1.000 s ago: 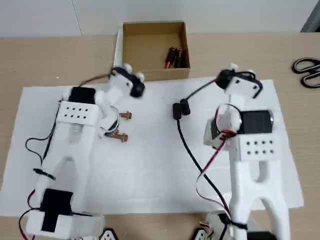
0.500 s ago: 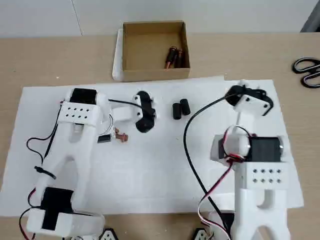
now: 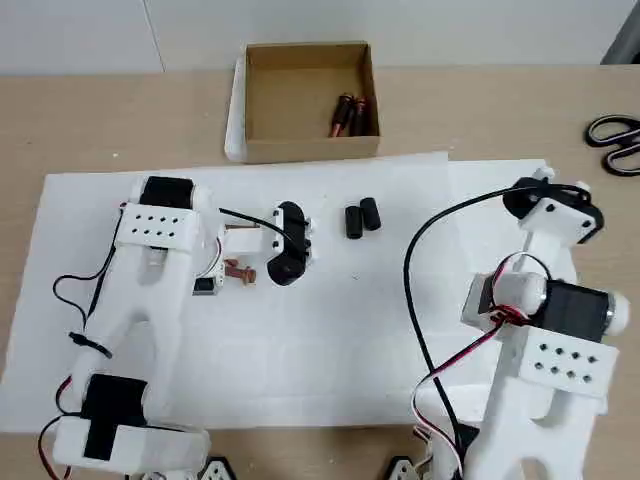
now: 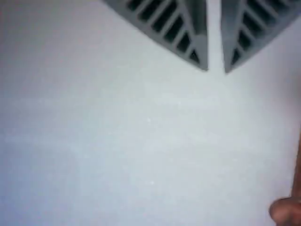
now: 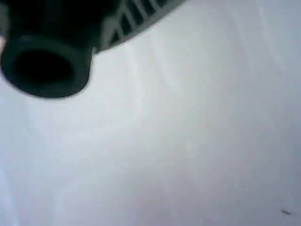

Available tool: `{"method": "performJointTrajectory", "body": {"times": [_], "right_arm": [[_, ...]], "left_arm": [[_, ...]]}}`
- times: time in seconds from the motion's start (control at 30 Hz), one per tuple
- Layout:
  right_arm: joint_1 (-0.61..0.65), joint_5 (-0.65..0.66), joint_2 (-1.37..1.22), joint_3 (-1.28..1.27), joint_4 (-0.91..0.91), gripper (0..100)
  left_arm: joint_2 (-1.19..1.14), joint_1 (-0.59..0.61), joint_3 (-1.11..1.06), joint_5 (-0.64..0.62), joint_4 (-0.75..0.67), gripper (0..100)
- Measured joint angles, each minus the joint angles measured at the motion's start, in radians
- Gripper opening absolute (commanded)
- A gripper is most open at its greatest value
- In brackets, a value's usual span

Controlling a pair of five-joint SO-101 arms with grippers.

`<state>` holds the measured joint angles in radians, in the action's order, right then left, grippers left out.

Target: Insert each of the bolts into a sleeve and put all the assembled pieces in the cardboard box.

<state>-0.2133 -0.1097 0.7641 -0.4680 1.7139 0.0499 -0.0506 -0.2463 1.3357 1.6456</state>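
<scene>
- Paper sheet (image 3: 320,350): spans the middle of the high view.
- Cardboard box (image 3: 310,148): top centre, with assembled pieces (image 3: 343,115) by its right wall.
- Left gripper (image 4: 215,69): left of centre, jaws almost together, empty.
- Right gripper (image 3: 553,203): right edge, clamped on held sleeve (image 5: 44,66).
- Loose sleeves (image 3: 362,217): centre.
- Bolts (image 3: 240,270): just left of left gripper, long axes left-right. The left arm is the nearer one.
</scene>
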Motion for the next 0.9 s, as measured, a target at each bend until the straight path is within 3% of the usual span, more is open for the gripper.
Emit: {"method": "performJointTrajectory", "body": {"times": [0.2, 0.37, 0.9], "right_arm": [[0.000, -0.034, 0.000, 0.000, 0.000, 0.2], [0.000, -0.038, 0.000, 0.000, 0.000, 0.2], [0.000, -0.038, 0.000, 0.000, 0.000, 0.2]], "left_arm": [[-0.006, 0.000, -0.015, 0.000, -0.057, 2], [-0.078, -0.005, -0.064, 0.000, -0.158, 8], [-0.101, -0.057, -0.064, 0.000, -0.245, 8]]}}
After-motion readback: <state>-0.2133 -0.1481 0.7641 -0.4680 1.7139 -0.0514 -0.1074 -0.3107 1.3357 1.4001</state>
